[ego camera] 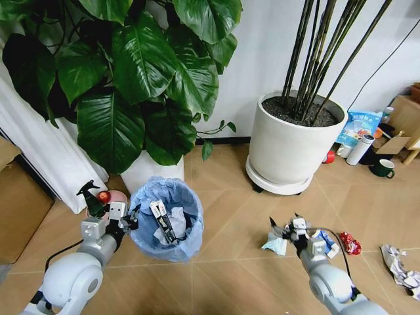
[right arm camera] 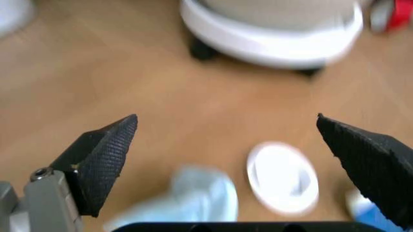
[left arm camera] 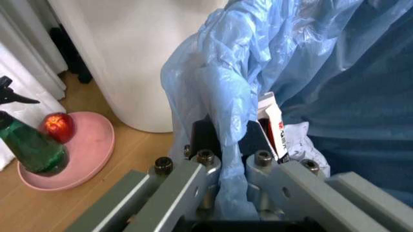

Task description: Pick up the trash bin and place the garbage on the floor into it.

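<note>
Left gripper pinches the rim of the trash bin, lined with a blue bag, just beside a white plant pot. A carton inside bears red lettering too small to read. Right gripper, fingers spread, hovers over the garbage and a white disc on the floor.

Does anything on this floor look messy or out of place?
Yes. Litter is strewn across the herringbone wood floor: a pale blue crumpled wrapper, a red wrapper and crumpled white paper, all outside the blue-bagged round trash bin.
</note>
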